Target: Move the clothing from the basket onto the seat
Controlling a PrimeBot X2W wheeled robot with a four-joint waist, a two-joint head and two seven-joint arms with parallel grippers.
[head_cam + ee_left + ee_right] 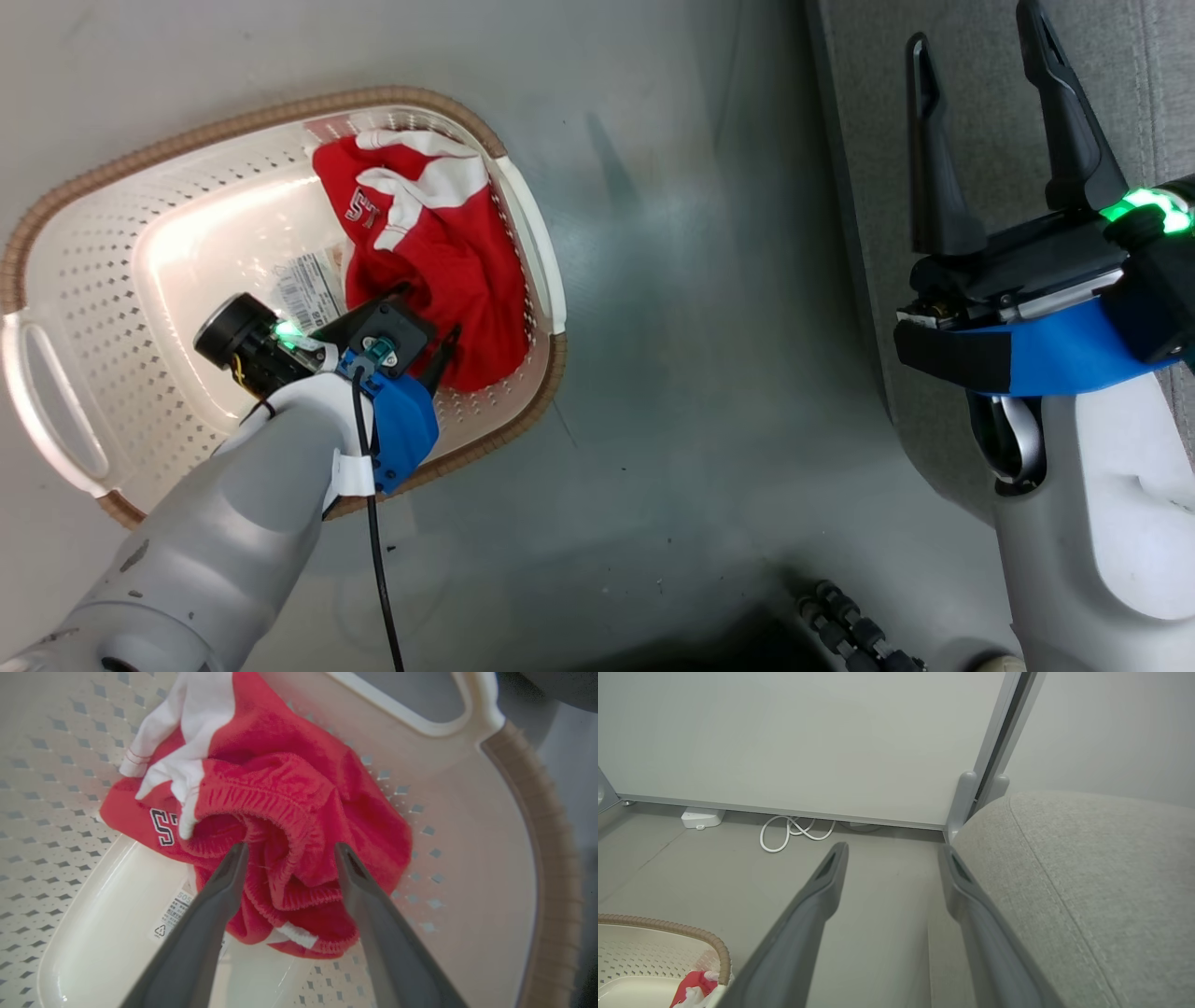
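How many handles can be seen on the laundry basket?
2. One handle sits at the basket's left end; the other handle at its right end, beside the red clothing. None looks hidden.

Grey floor (709, 327), smooth, slightly glossy. Directly on it:
- basket (187, 140), upright, on the left of the head view
- seat (1087, 882), on the right, well apart from the basket, with bare floor between them
- white cable (794, 833), looped loosely at the foot of the wall panel (808, 742)
- small white box (701, 817), just beside the cable, against the same panel

The basket carries red clothing (448, 261), bunched against the end nearer the seat (white trim on top). A paper label (308, 289) lies on the basket's bottom, touching the clothing.
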